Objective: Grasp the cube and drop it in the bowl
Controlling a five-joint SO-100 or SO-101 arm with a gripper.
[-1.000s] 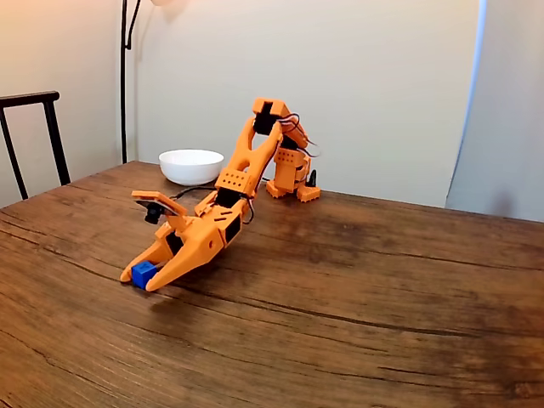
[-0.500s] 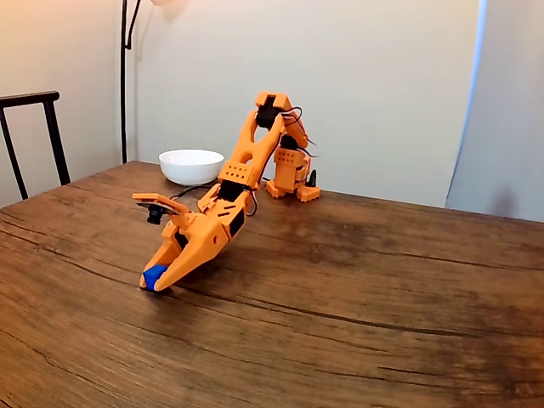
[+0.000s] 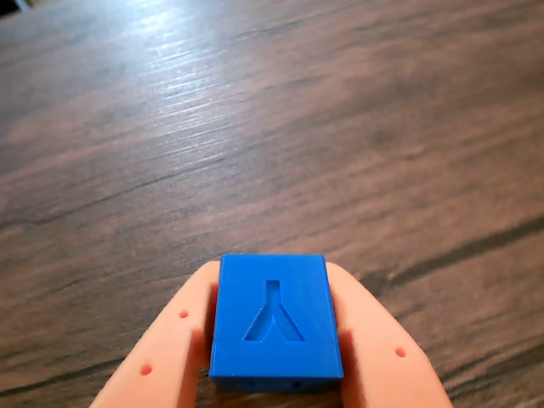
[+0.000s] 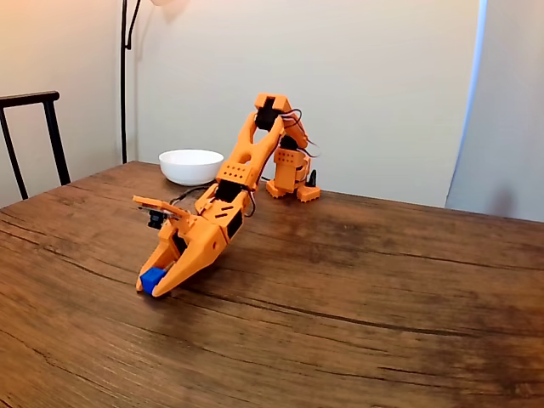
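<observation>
Gripper (image 4: 152,286) clamped on the blue cube (image 3: 275,316) low over the desk (image 4: 357,289), toward its front-left; white bowl (image 4: 191,166) near the far-left edge.

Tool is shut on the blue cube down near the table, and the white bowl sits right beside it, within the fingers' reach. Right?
Not quite. The tool is shut on the cube low over the table, but in the fixed view the bowl stands well away, back near the arm's base.
</observation>
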